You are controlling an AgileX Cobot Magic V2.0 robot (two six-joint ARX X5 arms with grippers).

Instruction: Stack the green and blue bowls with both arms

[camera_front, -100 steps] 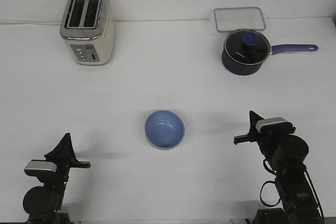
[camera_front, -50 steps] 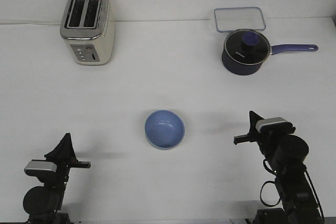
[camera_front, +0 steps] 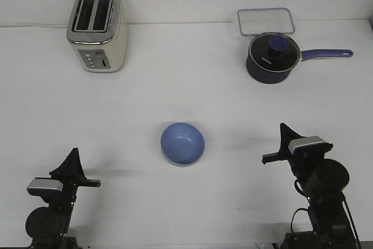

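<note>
The blue bowl (camera_front: 183, 143) sits upright in the middle of the table. A thin paler rim shows along its near edge; I cannot tell whether that is the green bowl under it. No separate green bowl is in view. My left gripper (camera_front: 73, 158) is raised at the near left, far from the bowl and holding nothing. My right gripper (camera_front: 284, 132) is at the near right, a bowl's width from the bowl, also holding nothing. From this angle each pair of fingers reads as one dark wedge, so the jaw gap is hidden.
A cream toaster (camera_front: 98, 30) stands at the far left. A dark navy saucepan (camera_front: 273, 58) with a lid and a purple handle stands at the far right, with a clear lidded container (camera_front: 266, 20) just behind it.
My right gripper has turned a little but barely shifted. The left arm and the bowl have not moved.
</note>
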